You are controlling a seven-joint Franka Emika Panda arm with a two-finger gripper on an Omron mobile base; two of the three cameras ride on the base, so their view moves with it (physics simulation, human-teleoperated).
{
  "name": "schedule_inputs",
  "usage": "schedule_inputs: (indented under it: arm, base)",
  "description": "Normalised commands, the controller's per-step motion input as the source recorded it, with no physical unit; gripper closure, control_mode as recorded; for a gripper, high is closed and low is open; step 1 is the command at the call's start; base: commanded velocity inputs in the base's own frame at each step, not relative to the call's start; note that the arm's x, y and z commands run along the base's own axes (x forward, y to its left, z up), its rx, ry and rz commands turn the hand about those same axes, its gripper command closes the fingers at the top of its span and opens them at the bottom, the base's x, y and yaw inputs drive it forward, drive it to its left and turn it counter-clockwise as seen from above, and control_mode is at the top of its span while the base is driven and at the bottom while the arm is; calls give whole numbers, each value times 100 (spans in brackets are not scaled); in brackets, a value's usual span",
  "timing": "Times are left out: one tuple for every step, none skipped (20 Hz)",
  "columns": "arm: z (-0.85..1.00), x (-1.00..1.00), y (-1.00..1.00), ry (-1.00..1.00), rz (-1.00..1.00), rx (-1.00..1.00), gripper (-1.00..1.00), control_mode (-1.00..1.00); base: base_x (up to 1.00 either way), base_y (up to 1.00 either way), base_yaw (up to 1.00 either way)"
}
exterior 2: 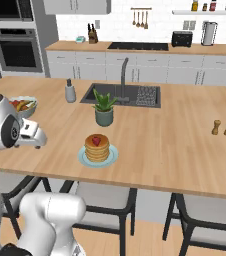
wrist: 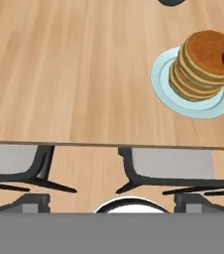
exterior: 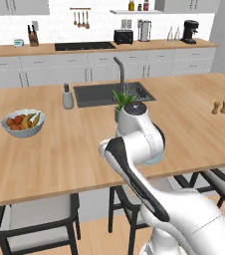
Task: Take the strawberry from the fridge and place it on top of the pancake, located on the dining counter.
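Your claw (exterior 2: pixel 41 141) hangs off the desk (exterior 2: pixel 175 145) edge, well apart from the pancake (exterior 2: pixel 97 146); I cannot tell its jaw state. The strawberry (exterior 2: pixel 97 141) sits atop the stack, so retreat clear without brushing the plate (exterior 2: pixel 111 158).

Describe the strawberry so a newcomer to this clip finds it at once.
Start at the long wooden dining counter and find the pale teal plate near its front edge, before the potted plant. The strawberry sits atop the pancake stack: one small red berry, apart from the fruit bowl.
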Motion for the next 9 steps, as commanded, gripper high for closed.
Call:
schedule_inputs:
  arm:
    - [0,-100,79,0,9,0,-100,-100]
    - [0,-100,76,0,9,0,-100,-100]
    - [0,-89,70,1,9,0,-100,-100]
    - [-6,-71,61,5,8,0,-100,-100]
    - [-14,-49,52,8,9,0,-100,-100]
    - [-24,-23,42,12,7,0,-100,-100]
    - [-26,0,25,16,4,0,-100,-100]
    - [-25,0,20,21,1,-2,-100,-100]
    - [-16,0,14,27,0,-2,-100,-100]
  base:
    - [0,0,0]
    - [0,0,0]
    - [0,0,0]
    - [0,0,0]
    - [0,0,0]
    - [0,0,0]
    - [0,0,0]
    - [0,0,0]
    - [0,0,0]
